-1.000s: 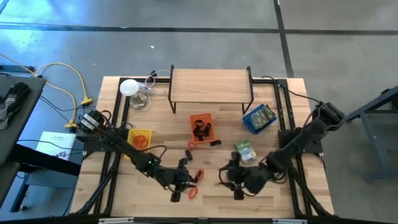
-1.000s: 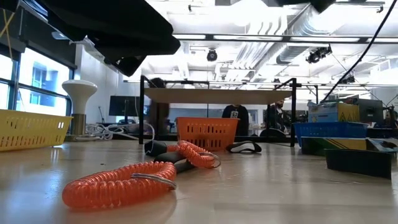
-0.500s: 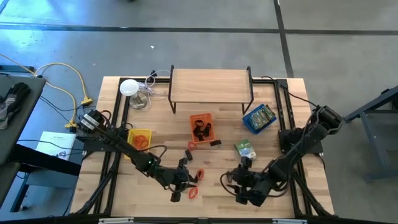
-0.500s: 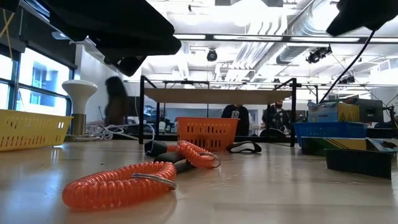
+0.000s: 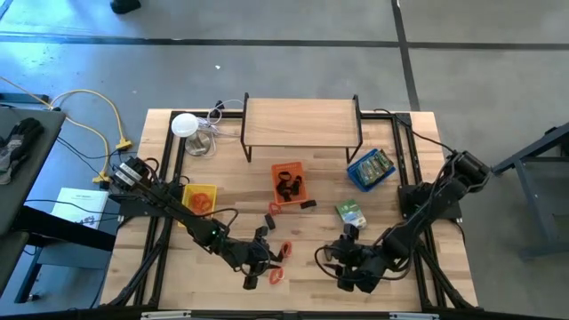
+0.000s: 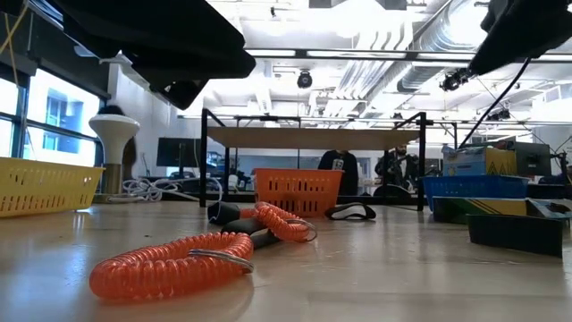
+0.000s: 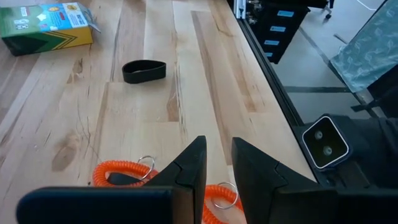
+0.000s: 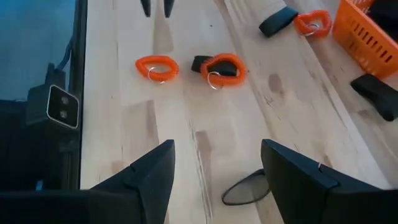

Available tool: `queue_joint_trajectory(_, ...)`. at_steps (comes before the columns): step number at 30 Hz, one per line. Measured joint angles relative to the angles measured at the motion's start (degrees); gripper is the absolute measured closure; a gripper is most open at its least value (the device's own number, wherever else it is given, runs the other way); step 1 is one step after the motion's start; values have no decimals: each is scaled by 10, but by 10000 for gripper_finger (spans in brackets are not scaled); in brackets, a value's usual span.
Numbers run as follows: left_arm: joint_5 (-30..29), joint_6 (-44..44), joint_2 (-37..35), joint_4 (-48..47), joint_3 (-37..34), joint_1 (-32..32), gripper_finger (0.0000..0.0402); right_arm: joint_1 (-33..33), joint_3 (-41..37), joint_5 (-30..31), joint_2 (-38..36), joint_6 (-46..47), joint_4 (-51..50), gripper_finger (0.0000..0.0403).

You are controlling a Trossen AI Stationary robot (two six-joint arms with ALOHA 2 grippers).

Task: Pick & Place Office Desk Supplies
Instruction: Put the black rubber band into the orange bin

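Note:
Red-orange coiled loops lie on the table: one (image 5: pixel 276 276) near the front edge and one (image 5: pixel 286 250) beside a black clip (image 8: pixel 200 62). My left gripper (image 5: pixel 272 256) hovers over these two loops (image 7: pixel 124 173), its fingers only a narrow gap apart. My right gripper (image 5: pixel 342 265) hangs partly open above the table, and a black oval band (image 8: pixel 245 186) lies flat under it. A green packet box (image 5: pixel 350 214) rests on the table behind the right gripper. A third loop (image 5: pixel 274 207) and a black piece (image 5: pixel 308 204) lie near the orange tray (image 5: pixel 288 180).
The yellow tray (image 5: pixel 199 200) holds orange loops, the orange tray holds black pieces, and the blue tray (image 5: pixel 371 168) holds green packets. A wooden shelf (image 5: pixel 300 120) and a white lamp (image 5: pixel 184 124) with cables stand at the far side. Bare wood lies between the two grippers.
My right gripper has drawn back toward the table's near edge and a little to the right, staying open, and is still moving. The loops, clips and band lie where they were.

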Motion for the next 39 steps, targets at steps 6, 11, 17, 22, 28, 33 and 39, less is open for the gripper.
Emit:
queue_joint_trajectory(6,0,0,0,0,0,0,329,-1,0,-61,42,17,-3,176)
queue_joint_trajectory(11,2,0,0,0,0,0,329,-9,0,-70,79,12,-10,176)
queue_joint_trajectory(17,2,0,0,0,0,0,329,-28,0,-70,100,61,-78,176)
queue_joint_trajectory(22,2,0,0,0,0,0,329,-42,0,-73,110,99,-100,176)
queue_joint_trajectory(28,2,0,0,0,0,0,329,-45,0,-77,109,98,-61,176)
queue_joint_trajectory(33,2,0,0,0,0,0,329,-53,1,-77,117,101,-61,176)
queue_joint_trajectory(39,1,0,0,0,0,0,329,-68,0,-104,140,102,-60,176)
